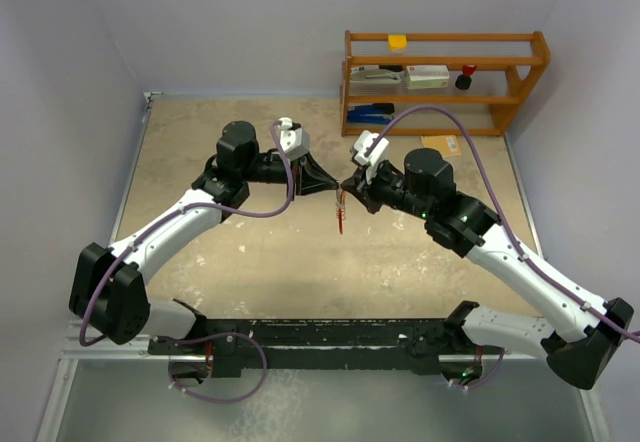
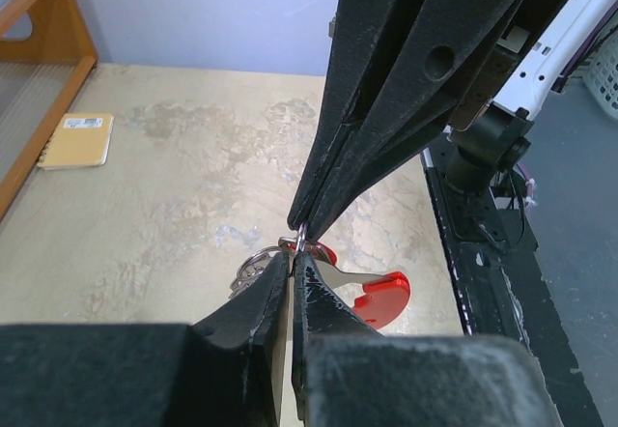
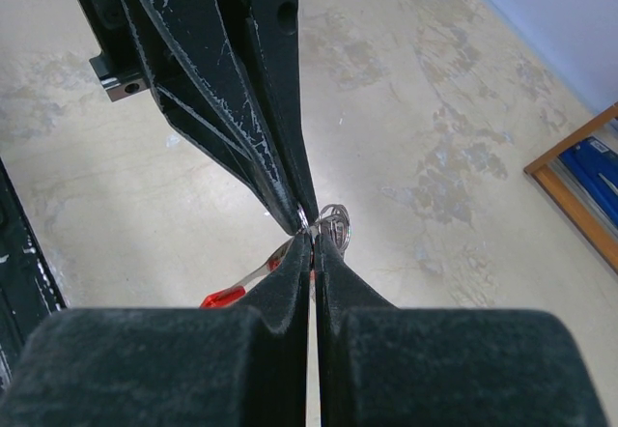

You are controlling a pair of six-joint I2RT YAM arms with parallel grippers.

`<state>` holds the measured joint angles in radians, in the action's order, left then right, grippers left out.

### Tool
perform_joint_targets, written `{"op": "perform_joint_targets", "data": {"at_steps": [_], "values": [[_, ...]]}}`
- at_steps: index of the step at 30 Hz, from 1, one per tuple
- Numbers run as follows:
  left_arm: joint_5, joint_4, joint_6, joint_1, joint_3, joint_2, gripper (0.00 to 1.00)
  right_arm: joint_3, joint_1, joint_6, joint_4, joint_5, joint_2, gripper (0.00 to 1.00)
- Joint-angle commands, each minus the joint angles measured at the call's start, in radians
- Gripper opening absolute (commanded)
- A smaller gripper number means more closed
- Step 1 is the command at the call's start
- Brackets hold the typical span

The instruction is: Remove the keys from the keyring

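Over the beige counter (image 1: 250,252), left hand (image 2: 294,258) and right hand (image 3: 311,239) both clench the red-and-white crescent keyring (image 2: 372,297), dangling toward six o'clock.

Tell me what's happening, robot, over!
Left gripper and right gripper shut, tip to tip on keyring. It hangs above table. Nothing blocking.

Table (image 1: 240,252): beige top, mottled with paler and darker patches, filling the centre of the overhead view.
- Wooden shelf rack (image 1: 445,37), upper right, at the far edge. Holds: yellow block (image 1: 398,41) on the top board; white box (image 1: 428,75) and dark red-topped knob (image 1: 465,77) on the middle board; blue item (image 1: 372,114) on the lowest.
- Yellow notepad (image 1: 442,145), flat on the top, just in front of the rack.
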<state>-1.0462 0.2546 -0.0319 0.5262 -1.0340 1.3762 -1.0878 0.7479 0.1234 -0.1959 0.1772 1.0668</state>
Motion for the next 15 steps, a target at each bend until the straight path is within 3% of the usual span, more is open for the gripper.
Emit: {"op": "perform_joint_targets", "data": {"at_steps": [1,15], "values": [[-0.04,0.049,0.023,0.016,-0.006,-0.038,0.0,-0.001,0.004,-0.009,0.077,0.027,-0.001,0.0],[-0.026,0.066,0.074,0.04,0.039,-0.113,0.0,0.0,0.005,-0.012,0.074,0.021,0.011,0.0]]}}
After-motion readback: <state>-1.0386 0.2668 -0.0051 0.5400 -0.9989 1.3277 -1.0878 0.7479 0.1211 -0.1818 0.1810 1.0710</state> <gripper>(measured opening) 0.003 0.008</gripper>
